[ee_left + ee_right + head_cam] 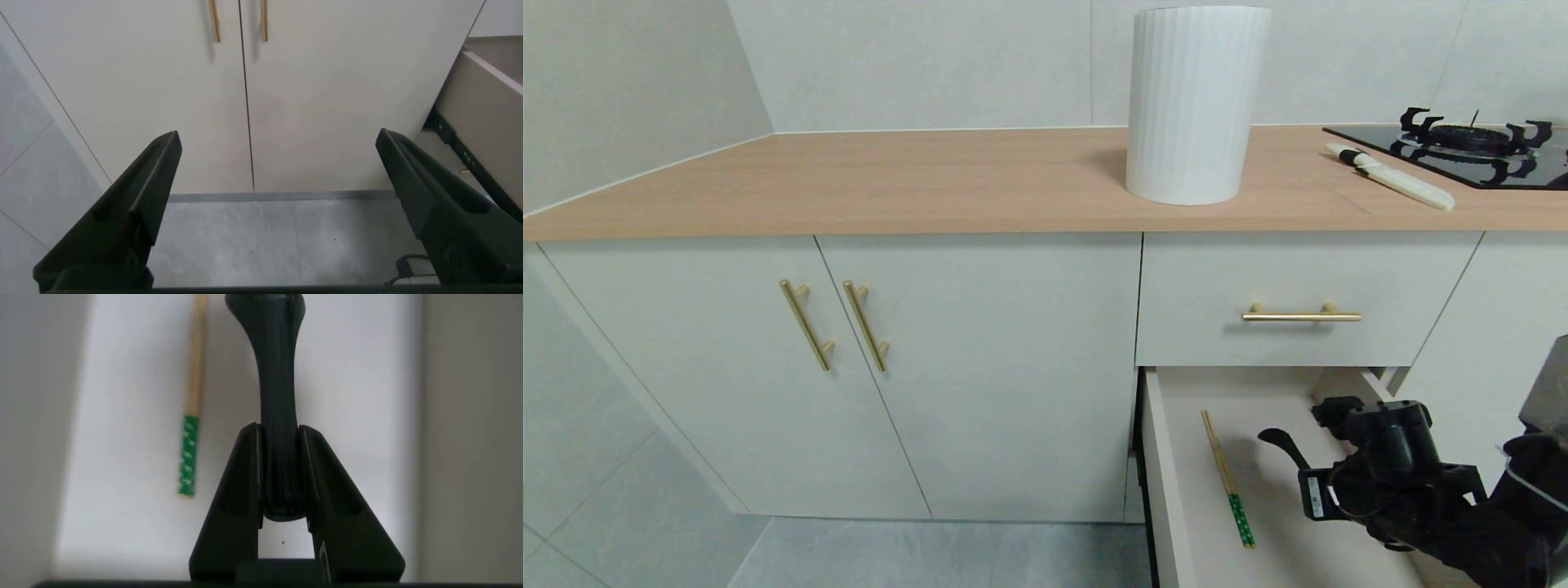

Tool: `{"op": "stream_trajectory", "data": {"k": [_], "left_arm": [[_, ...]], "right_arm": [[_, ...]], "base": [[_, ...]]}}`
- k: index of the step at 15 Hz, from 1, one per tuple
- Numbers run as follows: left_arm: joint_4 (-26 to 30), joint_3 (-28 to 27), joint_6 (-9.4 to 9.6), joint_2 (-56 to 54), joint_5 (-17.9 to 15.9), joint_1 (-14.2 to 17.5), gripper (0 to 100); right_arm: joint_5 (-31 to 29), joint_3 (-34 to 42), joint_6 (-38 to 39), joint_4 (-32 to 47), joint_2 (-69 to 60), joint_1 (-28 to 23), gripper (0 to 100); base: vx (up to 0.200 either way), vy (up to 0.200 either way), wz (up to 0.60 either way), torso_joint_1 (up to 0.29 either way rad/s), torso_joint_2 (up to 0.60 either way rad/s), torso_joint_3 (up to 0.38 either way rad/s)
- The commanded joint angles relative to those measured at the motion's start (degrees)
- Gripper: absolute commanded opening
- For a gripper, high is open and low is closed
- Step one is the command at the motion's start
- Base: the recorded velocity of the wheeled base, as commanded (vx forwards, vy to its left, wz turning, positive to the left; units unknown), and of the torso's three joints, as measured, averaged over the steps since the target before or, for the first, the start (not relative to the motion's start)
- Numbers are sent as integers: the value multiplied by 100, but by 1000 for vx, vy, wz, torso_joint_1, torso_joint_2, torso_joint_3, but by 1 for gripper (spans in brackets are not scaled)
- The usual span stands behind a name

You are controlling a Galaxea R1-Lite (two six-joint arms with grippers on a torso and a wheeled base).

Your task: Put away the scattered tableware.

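While my right gripper (280, 469) is pinching a black utensil (274, 367) over the open drawer (1158, 457), near the chopsticks (1227, 482) lying inside, I'm reading this as the drop-off step, next calling for lowering and releasing; left gripper (278, 163) is hanging spread.

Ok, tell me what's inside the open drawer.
Green-tipped chopsticks lie on the floor of the drawer; the right pincer holds a black utensil above it. The right arm hides the floor's right front part.
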Motion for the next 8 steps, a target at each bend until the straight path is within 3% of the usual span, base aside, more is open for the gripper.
{"op": "stream_trajectory", "data": {"k": [1,8], "left_arm": [[2,0,2,9,0,2,100],[-7,0,2,9,0,2,100]], "right_arm": [[-5,-3,-10,-186,646,3,0],[-84,-99,-62,-661,1217,-23,0]], "base": [[0,0,0,0,0,0],[0,0,0,0,0,0]]}}
